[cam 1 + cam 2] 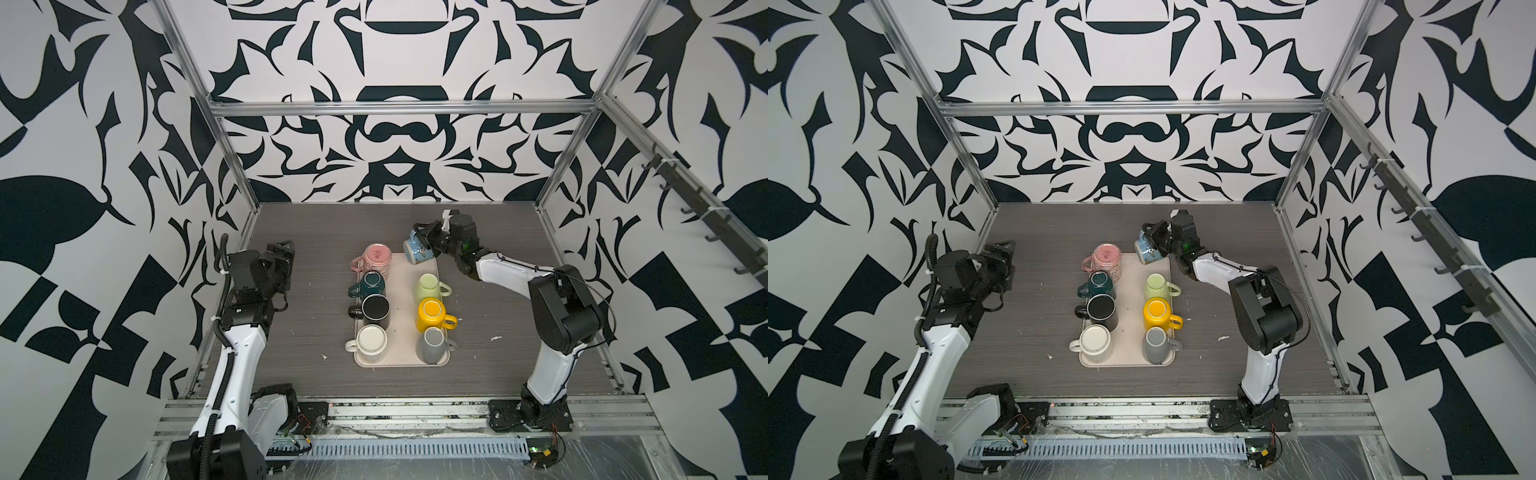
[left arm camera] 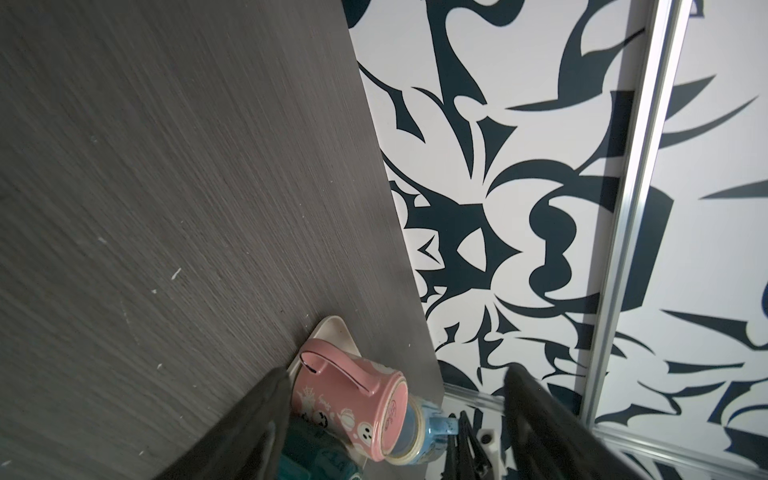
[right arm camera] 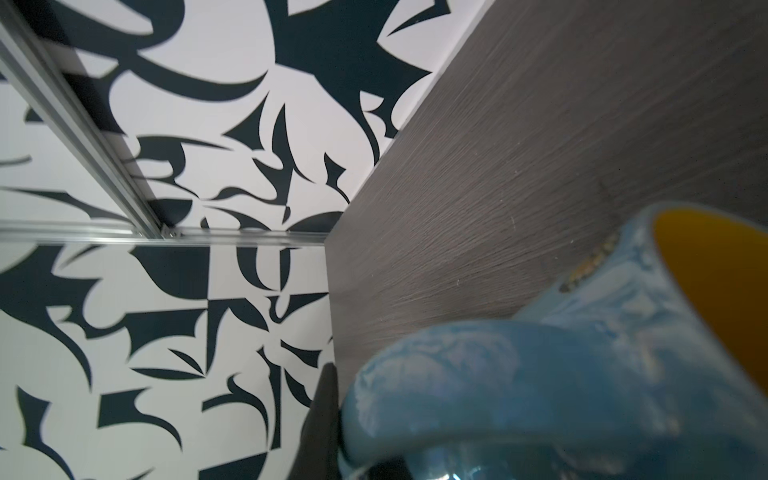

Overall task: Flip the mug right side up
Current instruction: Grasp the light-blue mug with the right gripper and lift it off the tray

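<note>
A light blue mug (image 1: 417, 250) (image 1: 1148, 250) with a yellow inside (image 3: 727, 291) hangs tilted on its side above the far right corner of the beige tray (image 1: 403, 316) (image 1: 1129, 316). My right gripper (image 1: 427, 237) (image 1: 1158, 235) is shut on its handle (image 3: 436, 374), and one dark finger (image 3: 326, 415) presses against it. The left wrist view shows the blue mug (image 2: 432, 432) bottom-on behind a pink mug (image 2: 349, 395). My left gripper (image 1: 284, 249) (image 1: 1003, 251) (image 2: 399, 370) stands open and empty over the table's left side, far from the tray.
Several other mugs sit on the tray in two rows: pink (image 1: 376, 257), teal (image 1: 372, 282), black (image 1: 375, 309) and white (image 1: 371, 340) on the left, light green (image 1: 430, 286), yellow (image 1: 432, 311) and grey (image 1: 432, 345) on the right. Patterned walls and metal posts enclose the table.
</note>
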Action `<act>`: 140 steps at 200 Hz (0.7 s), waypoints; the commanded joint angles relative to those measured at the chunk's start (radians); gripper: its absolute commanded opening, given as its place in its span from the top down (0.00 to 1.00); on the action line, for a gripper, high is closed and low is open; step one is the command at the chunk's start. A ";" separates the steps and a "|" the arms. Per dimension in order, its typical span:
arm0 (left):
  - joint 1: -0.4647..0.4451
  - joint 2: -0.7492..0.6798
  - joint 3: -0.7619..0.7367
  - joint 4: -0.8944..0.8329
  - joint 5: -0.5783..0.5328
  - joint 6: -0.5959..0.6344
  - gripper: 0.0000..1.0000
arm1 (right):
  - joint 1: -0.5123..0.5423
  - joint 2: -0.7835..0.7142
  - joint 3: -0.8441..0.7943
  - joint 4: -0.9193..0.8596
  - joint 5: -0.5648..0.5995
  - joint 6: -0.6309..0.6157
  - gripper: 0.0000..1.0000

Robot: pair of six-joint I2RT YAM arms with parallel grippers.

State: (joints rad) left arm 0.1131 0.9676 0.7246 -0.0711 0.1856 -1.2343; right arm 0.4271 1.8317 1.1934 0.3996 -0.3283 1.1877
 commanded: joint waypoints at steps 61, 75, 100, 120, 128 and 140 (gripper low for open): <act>0.001 0.193 0.244 0.063 0.349 0.201 0.30 | 0.160 -0.223 0.238 -0.360 0.124 -0.734 1.00; -0.005 0.213 0.292 0.063 0.397 0.239 0.31 | 0.202 -0.246 0.250 -0.414 0.183 -0.840 1.00; -0.045 0.237 0.387 0.053 0.463 0.326 0.33 | 0.280 -0.293 0.241 -0.472 0.316 -1.024 1.00; -0.090 0.262 0.471 -0.003 0.508 0.412 0.33 | 0.345 -0.327 0.227 -0.495 0.424 -1.170 1.00; -0.107 0.273 0.502 -0.027 0.526 0.446 0.33 | 0.376 -0.340 0.218 -0.496 0.475 -1.232 1.00; -0.134 0.290 0.536 -0.046 0.555 0.481 0.33 | 0.421 -0.357 0.208 -0.494 0.573 -1.321 1.00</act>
State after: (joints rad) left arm 0.0204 1.2324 1.1889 -0.0574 0.6380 -0.8894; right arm 0.7826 1.5692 1.3720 -0.1780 0.0044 0.1654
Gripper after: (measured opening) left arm 0.674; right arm 0.052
